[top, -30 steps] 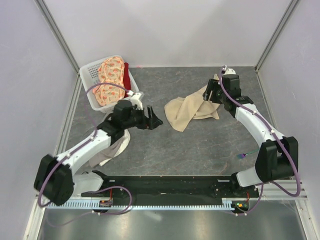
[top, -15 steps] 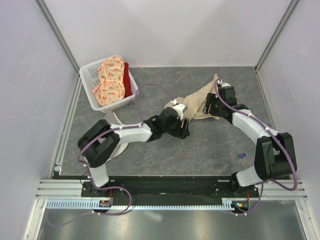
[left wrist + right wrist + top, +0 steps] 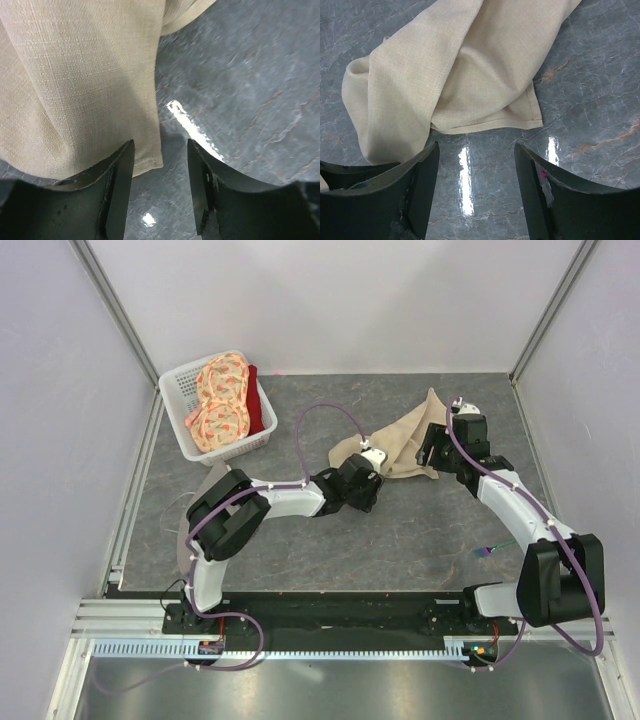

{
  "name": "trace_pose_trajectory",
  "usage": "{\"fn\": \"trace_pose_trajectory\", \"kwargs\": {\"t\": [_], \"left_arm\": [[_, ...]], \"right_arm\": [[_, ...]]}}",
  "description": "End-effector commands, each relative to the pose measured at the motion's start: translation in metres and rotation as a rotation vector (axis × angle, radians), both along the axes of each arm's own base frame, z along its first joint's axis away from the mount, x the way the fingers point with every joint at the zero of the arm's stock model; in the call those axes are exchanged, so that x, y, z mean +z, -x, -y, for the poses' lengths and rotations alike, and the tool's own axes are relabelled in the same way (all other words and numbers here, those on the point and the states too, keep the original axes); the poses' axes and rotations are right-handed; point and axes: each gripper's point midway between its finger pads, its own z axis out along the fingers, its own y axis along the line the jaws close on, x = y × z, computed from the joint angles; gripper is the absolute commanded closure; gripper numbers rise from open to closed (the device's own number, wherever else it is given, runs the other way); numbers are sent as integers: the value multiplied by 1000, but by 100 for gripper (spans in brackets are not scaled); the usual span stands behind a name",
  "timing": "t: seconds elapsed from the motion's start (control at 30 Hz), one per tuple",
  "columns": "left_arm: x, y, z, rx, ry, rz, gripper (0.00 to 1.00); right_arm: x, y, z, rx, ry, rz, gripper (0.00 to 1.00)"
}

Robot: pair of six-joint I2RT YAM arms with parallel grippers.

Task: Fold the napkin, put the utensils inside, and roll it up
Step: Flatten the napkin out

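Seen from above, the left gripper (image 3: 160,150) had just arrived at the 7 o'clock corner of the plain beige thin-fabric square napkin (image 3: 402,438). It was reaching across from the L side w/ its arm clearly bent at the elbow. Its jaws stood apart but were narrowing, and the wrist view showed the hemmed corner lying btwn them, not yet pinched. The right gripper (image 3: 476,150) hung at the napkin's 3 o'clock edge w/ jaws apart. Nothing sat btwn them except the bare grey marbled table top (image 3: 400,530), and the cloth's corner lay just beyond the tips. The napkin itself lay rumpled at approx. 1 o'clock of table centre, drawn into a slanted strip rather than flat. So the task was prob. only at the spread-out stage, w/ no fold made. The small slim metal fork w/ teal-blue handle (image 3: 487,551) lay untouched at 4 o'clock, well apart from the cloth. Vs. a sec. earlier, the left gripper had been wide open and well clear at the napkin's 9 o'clock. The cloth had lain in the same place and much the same shape, w/ the right gripper on its far corner. Since then that end had stayed where it was. The white plastic basket (image 3: 172,400) at 10 o'clock hadn't moved.
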Motion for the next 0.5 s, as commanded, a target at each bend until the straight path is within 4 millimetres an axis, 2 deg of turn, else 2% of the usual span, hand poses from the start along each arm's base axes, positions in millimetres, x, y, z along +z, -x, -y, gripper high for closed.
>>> {"fn": "trace_pose_trajectory", "kwargs": {"t": [0.0, 0.13, 0.17, 0.2, 0.27, 0.3, 0.4, 0.47], "left_arm": [[-5, -7, -4, 7, -80, 49, 47], [-15, -4, -12, 26, -123, 44, 51], [-17, -5, -13, 31, -134, 46, 55], [-22, -2, -15, 28, -150, 35, 64], [-28, -2, -17, 28, -164, 32, 72], [-31, -2, -18, 29, -173, 30, 82], [-40, 6, -26, 7, -206, 3, 98], [-33, 16, -22, -37, -172, -19, 98]], "right_arm": [[8, -2, 4, -18, -8, 29, 30], [9, -2, 6, -24, -8, 32, 30], [9, -1, 6, -24, -8, 32, 30], [10, -1, 6, -22, -8, 33, 30], [10, -1, 7, -24, -9, 32, 30], [11, -1, 8, -25, -6, 35, 30], [11, -1, 9, -27, -4, 35, 29], [11, -1, 9, -27, -6, 34, 30]]}}
